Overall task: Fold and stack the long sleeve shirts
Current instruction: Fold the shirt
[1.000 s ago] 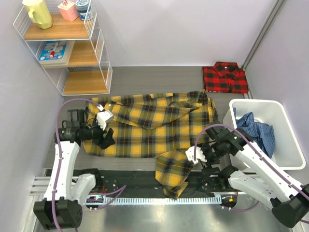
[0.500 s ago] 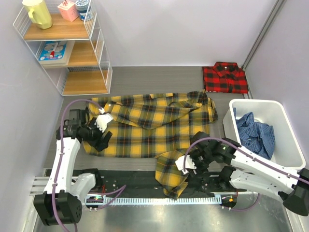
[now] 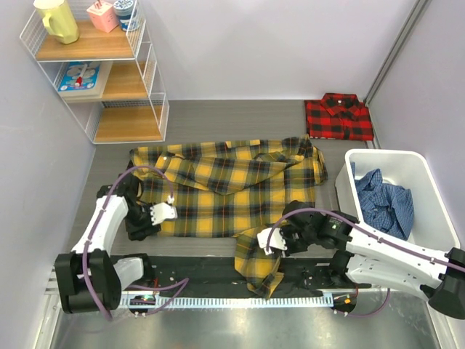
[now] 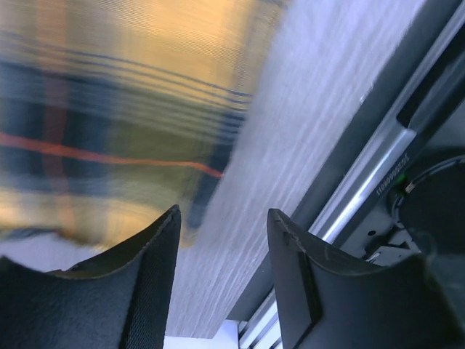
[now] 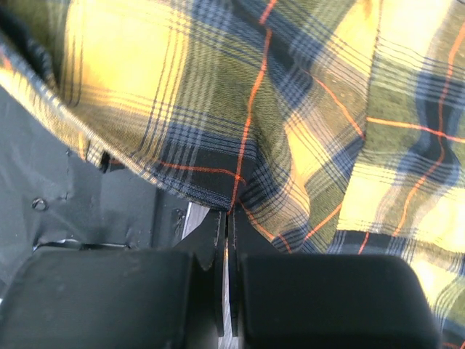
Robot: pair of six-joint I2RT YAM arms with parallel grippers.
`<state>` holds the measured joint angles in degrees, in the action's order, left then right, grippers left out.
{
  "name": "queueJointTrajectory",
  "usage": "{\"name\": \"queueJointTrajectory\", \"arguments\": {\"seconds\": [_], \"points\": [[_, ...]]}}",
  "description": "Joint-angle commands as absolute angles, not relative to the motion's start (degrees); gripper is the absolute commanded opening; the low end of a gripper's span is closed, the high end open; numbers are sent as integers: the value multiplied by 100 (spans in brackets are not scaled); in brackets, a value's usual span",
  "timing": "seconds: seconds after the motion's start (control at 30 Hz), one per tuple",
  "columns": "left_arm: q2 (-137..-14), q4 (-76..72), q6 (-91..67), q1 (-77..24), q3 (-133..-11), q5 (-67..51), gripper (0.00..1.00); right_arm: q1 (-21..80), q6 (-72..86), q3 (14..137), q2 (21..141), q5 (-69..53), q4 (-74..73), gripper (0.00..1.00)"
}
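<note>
A yellow plaid long sleeve shirt (image 3: 225,185) lies spread across the middle of the table, one sleeve (image 3: 256,262) hanging over the front edge. A red-and-black shirt (image 3: 338,116) lies folded at the back right. My left gripper (image 3: 156,214) is at the yellow shirt's near-left hem; in the left wrist view it (image 4: 221,225) stands open over bare table, the blurred shirt edge (image 4: 109,109) just beyond its left finger. My right gripper (image 3: 270,240) sits on the hanging sleeve; in the right wrist view it (image 5: 231,214) is shut, pinching a fold of the yellow fabric (image 5: 247,138).
A white bin (image 3: 429,218) with a blue cloth (image 3: 385,198) stands at the right. A wire shelf unit (image 3: 102,73) with small items stands at the back left. A black rail (image 3: 196,273) runs along the table's near edge.
My left gripper swung down toward the near-left hem of the yellow shirt and narrowed. My right gripper moved left onto the hanging sleeve and shut on it.
</note>
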<state>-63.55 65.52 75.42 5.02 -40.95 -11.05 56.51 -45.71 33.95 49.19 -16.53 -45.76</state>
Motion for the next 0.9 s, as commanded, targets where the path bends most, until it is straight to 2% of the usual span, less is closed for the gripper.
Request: {"name": "queueJointTrajectory", "arguments": {"seconds": [0.0, 0.23, 0.33, 0.37, 0.57, 0.67, 0.87], "points": [[-6486, 6057, 8261, 536, -3675, -493, 53, 5678, -4114, 3551, 4799, -1398, -4350, 1], [-6978, 5143, 8305, 536, -3332, -413, 52, 5678, -3780, 3779, 5010, -1257, -4289, 1], [-7058, 5202, 8332, 527, -3296, -527, 36, 5678, -3657, 3840, 4966, -1125, -4271, 1], [-7014, 5247, 8262, 536, -3348, -675, 27, 5678, -3621, 3867, 4957, -1081, -4263, 1], [-6803, 6062, 8059, 562, -3954, -1115, 4, 5678, -3182, 4350, 4931, -677, -4315, 1], [-6689, 6345, 8261, 668, -4174, -1160, 0, 5669, -3147, 4605, 4887, -458, -4350, 1], [-6688, 6917, 8613, 1185, -4666, -1344, 0, 5643, -3094, 5071, 4790, -27, -4438, 1]]}}
